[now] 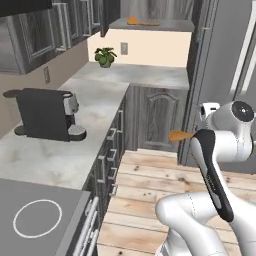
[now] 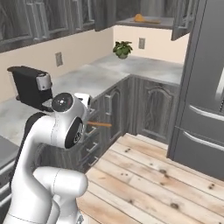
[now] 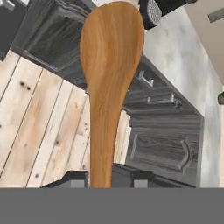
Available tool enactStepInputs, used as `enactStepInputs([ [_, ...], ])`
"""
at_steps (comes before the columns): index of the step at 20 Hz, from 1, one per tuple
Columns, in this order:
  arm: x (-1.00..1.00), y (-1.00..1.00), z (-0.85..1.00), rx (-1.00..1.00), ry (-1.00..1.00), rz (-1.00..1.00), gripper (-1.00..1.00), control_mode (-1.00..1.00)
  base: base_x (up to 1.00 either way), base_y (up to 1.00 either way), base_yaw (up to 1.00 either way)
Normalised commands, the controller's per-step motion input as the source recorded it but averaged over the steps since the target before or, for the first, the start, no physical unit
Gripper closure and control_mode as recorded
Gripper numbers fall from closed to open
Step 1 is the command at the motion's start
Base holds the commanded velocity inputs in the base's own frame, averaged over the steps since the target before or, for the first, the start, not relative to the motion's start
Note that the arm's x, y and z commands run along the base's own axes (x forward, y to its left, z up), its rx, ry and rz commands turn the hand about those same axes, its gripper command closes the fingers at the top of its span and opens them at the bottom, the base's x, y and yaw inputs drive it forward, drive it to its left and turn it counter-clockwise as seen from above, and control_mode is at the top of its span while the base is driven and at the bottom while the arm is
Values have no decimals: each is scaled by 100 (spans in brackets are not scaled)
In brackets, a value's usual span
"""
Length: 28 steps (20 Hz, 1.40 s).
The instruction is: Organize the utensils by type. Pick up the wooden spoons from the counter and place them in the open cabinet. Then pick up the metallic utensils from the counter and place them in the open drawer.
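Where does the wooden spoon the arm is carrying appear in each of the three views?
Left base view: the held wooden spoon pokes out left of the arm, right of centre.
Right base view: the same spoon juts right from the wrist, left of centre.
Hand view: it rises upright through the centre, between the tool's fingertips.
Shared landmark: the coffee machine.

The white arm rises from the base, bends at a rounded elbow and folds back on itself, its forearm held at a steep slant above the floor. In the hand view the end effector (image 3: 104, 179) shows two dark fingertips (image 3: 74, 178) low in the picture, closed on the handle of a spoon (image 3: 109, 83). The spoon stands straight out from the fingers, bowl at the far end. In the left base view its bowl juts leftward past the wrist.
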Motion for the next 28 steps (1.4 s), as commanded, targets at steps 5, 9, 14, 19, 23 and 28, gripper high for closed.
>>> enactStepInputs([
  [5, 0, 0, 0, 0, 0, 0, 100, 100, 100, 0, -7],
  [9, 0, 0, 0, 0, 0, 0, 100, 100, 100, 0, -2],
  [14, 0, 0, 0, 0, 0, 0, 100, 100, 99, 0, -8],
  [19, 0, 0, 0, 0, 0, 0, 100, 100, 95, 2, -20],
  [23, 0, 0, 0, 0, 0, 0, 100, 100, 79, 11, -4],
  [28, 0, 0, 0, 0, 0, 0, 100, 100, 80, 18, 0],
])
